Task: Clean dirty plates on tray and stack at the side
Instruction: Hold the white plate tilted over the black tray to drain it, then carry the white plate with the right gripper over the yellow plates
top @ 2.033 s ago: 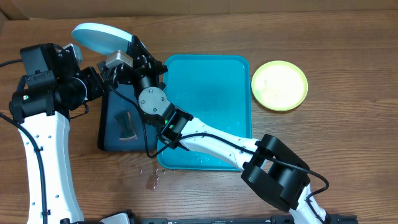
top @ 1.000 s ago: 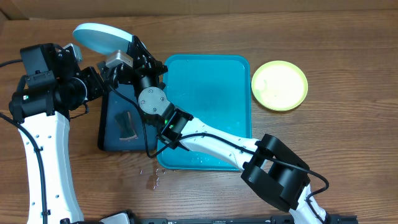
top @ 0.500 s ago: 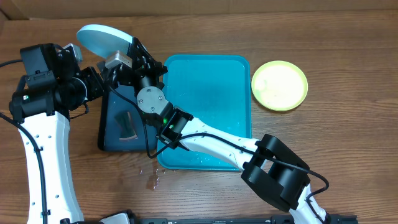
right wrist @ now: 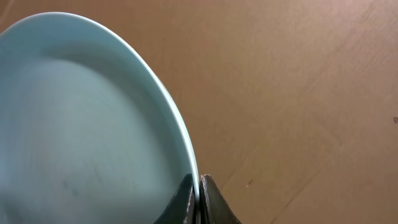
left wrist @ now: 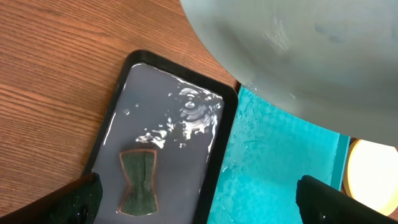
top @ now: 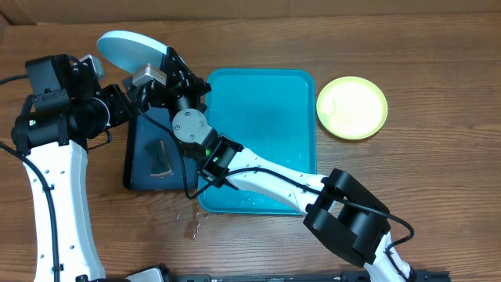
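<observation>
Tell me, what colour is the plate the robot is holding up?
Light blue; the plate shows best overhead, pinched by the right gripper.

Two plates (top: 129, 47) (top: 351, 107), two trays (top: 266, 117) (top: 139, 149), one sponge (top: 160, 157)

Your worktop (top: 423, 188) is a brown wood-grain board, its grain running left to right, and it fills nearly all you see from overhead. Along its far edge runs a paler tan strip (top: 258, 8); you cannot tell what it is. A few small wet drops (top: 192, 223) glint on the board near the front. The light falls evenly from above and the shadows are soft. Your left wrist camera shows the grain sharply, while your right wrist camera shows the light blue plate before a plain tan surface.
</observation>
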`<state>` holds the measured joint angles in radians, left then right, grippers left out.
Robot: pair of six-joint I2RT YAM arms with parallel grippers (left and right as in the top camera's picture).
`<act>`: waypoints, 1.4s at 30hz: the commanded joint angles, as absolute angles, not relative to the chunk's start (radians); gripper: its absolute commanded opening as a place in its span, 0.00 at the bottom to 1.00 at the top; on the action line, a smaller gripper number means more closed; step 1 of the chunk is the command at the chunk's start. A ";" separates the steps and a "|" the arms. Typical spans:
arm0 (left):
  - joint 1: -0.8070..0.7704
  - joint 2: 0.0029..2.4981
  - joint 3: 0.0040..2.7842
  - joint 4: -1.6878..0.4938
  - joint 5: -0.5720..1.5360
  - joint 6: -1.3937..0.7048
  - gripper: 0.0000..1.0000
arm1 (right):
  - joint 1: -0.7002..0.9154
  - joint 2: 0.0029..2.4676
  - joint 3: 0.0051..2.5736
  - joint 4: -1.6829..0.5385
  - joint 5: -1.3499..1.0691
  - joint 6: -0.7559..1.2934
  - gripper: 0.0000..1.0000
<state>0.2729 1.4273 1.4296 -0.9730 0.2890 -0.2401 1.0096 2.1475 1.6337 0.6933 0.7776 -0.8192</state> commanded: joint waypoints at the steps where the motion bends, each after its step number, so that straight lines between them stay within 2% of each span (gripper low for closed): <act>1: 0.275 1.435 1.438 -0.971 0.304 -0.250 1.00 | 1.016 2.098 1.657 0.699 0.788 -0.812 0.04; 15: 0.274 1.435 1.438 -0.971 0.304 -0.250 1.00 | 1.013 2.098 1.657 0.673 0.789 -0.794 0.04; 21: 0.274 1.435 1.438 -0.971 0.304 -0.250 1.00 | 0.999 2.098 1.657 0.422 0.789 -0.509 0.04; 25: 0.274 1.435 1.438 -0.971 0.304 -0.250 1.00 | 0.971 2.098 1.657 0.160 0.786 -0.145 0.04; 28: 0.274 1.435 1.438 -0.971 0.304 -0.250 1.00 | 0.949 2.098 1.657 0.048 0.781 0.047 0.04; 36: 0.274 1.435 1.438 -0.971 0.304 -0.250 1.00 | 0.870 2.080 1.657 0.013 0.780 0.106 0.04; 42: 0.274 1.435 1.438 -0.971 0.304 -0.250 1.00 | 0.785 2.017 1.657 -0.075 0.658 0.211 0.04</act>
<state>0.2722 1.4487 1.4284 -0.9730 0.2886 -0.2405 0.8207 2.1048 1.6474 -0.0582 0.7231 0.1055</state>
